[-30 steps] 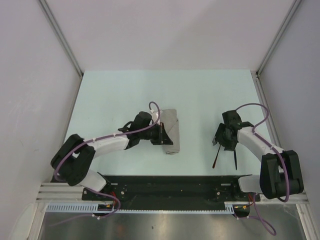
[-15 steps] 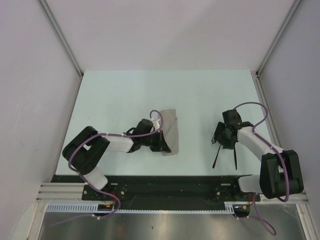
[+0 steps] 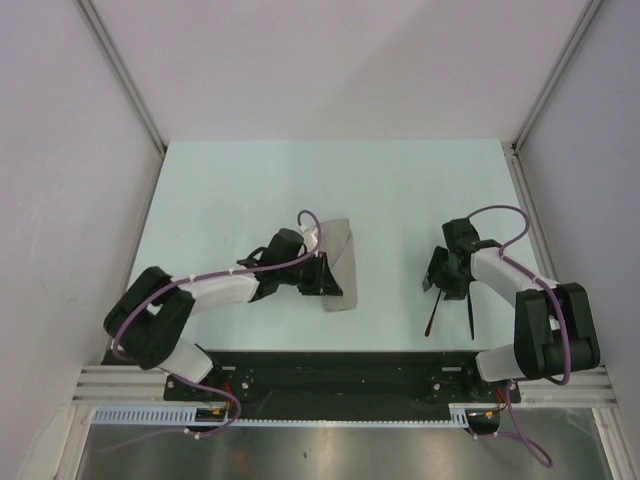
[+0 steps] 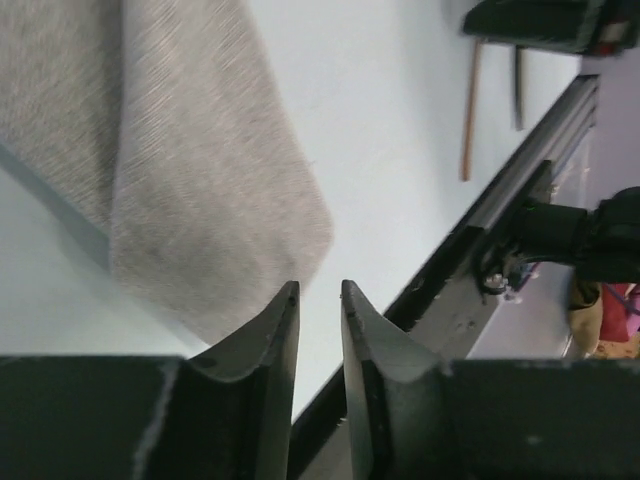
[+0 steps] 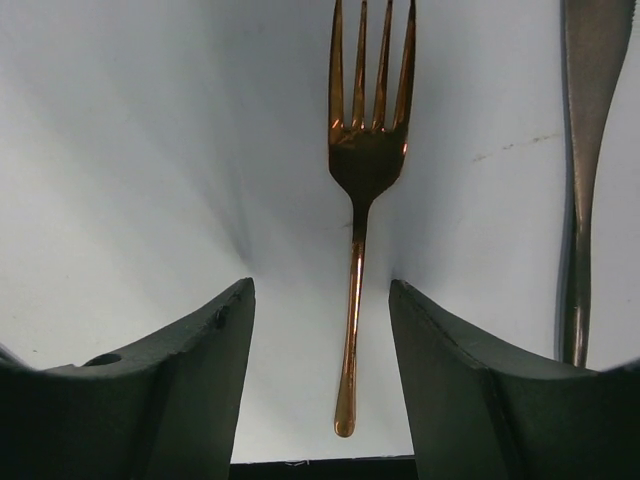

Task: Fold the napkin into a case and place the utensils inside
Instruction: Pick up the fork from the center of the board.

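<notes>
Cloth case (image 3: 343, 250) newly outside left fingers (image 4: 268, 352)

Overhead and close wrist views share the fork (image 5: 352, 250).

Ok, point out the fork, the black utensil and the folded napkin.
fork (image 5: 366, 160): right wrist view, base of the tines.
black utensil (image 5: 588, 100): right wrist view, its wide upper part.
napkin (image 4: 190, 170): left wrist view, middle of the cloth.

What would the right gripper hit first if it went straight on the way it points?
Most likely the table, touching down either side of the fork, whose handle lies in the gap of the open right gripper. Depth is unclear.
</notes>
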Controlling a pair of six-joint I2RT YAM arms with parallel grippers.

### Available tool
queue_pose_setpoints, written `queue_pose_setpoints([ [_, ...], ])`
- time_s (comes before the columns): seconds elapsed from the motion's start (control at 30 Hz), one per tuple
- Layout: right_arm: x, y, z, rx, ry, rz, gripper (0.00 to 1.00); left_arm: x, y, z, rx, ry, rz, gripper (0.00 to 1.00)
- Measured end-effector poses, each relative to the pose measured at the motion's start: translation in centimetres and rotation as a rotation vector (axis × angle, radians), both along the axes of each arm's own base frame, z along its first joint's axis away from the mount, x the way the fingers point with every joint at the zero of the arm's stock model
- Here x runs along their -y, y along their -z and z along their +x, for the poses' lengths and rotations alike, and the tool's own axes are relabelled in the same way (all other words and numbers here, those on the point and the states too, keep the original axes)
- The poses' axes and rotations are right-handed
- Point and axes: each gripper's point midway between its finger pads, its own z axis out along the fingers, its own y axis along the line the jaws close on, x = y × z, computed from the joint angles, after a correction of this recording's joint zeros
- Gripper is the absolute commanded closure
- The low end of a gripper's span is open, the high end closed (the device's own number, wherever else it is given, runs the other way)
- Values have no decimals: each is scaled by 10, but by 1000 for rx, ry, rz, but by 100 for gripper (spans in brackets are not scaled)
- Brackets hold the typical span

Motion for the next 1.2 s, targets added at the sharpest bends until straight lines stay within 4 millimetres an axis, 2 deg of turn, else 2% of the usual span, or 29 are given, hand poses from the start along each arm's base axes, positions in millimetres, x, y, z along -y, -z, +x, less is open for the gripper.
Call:
queue_pose_setpoints([
  [0.17,3,2,-1,-19,11,-10,46,1,-62,13,126,-19,-41,66],
  [0.27,5,2,0,-27,17,-17,48,-5,-98,18,211,-51,-54,66],
  [0.37,7,3,-3,-38,26,-28,50,-18,-119,17,263,-89,-52,66],
  [0.5,9,3,-7,-53,33,-42,53,-31,-132,12,293,-116,-48,66],
  [0.6,9,4,-9,-61,40,-53,54,-35,-131,8,288,-118,-41,66],
  [0.7,5,4,-10,-61,28,-62,62,-38,-121,5,266,-116,-23,66],
  [0.8,4,6,-9,-64,13,-82,79,-40,-114,2,249,-114,-7,65],
  [0.83,2,6,-7,-59,5,-87,90,-41,-113,1,246,-114,-4,65],
  [0.9,2,6,-3,-44,-6,-96,99,-42,-110,1,242,-116,2,65],
  [1.2,-9,0,13,28,-57,-89,100,-46,-77,-10,172,-114,29,65],
])
